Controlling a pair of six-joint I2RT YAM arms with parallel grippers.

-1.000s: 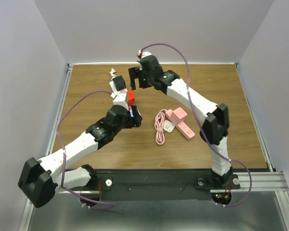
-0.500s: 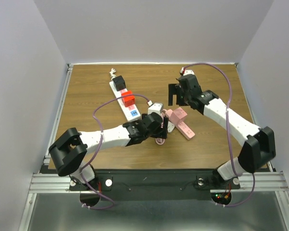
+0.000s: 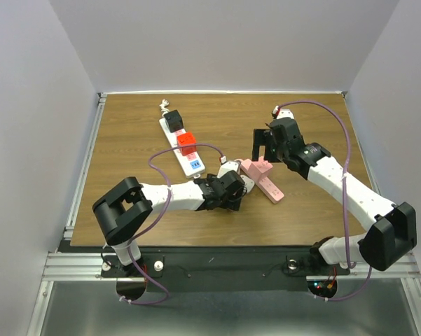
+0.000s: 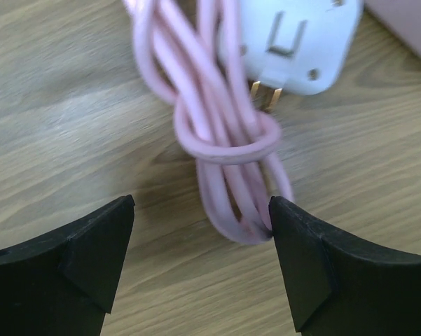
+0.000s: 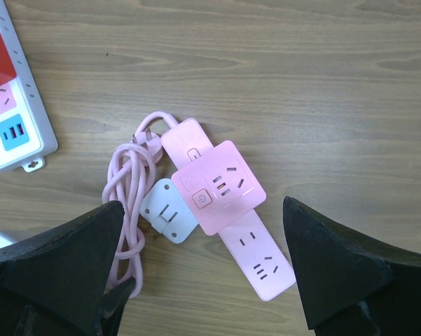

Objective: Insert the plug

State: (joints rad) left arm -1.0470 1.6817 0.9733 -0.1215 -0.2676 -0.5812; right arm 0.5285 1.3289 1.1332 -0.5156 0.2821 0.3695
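A pink power strip (image 3: 270,185) lies mid-table with a square pink adapter (image 3: 258,166) on it. Its white plug (image 3: 246,183) lies flat beside it, by the coiled pink cable (image 3: 232,204). My left gripper (image 3: 231,192) is low over the coil and open. In the left wrist view the gripper (image 4: 202,210) straddles the cable's end loop (image 4: 224,140), its right finger touching it, and the plug (image 4: 294,42) lies just beyond. My right gripper (image 3: 263,143) hovers open above the strip. The right wrist view shows the gripper (image 5: 202,206), adapter (image 5: 221,185), plug (image 5: 169,210) and strip (image 5: 263,262).
A white power strip (image 3: 184,155) lies at the back left with a black adapter (image 3: 173,120) and a red adapter (image 3: 187,143) plugged in. It also shows in the right wrist view (image 5: 17,129). Grey walls stand close around the table.
My left arm has swung from the white power strip down to the pink cable coil. My right arm has moved from the back middle to above the pink strip.
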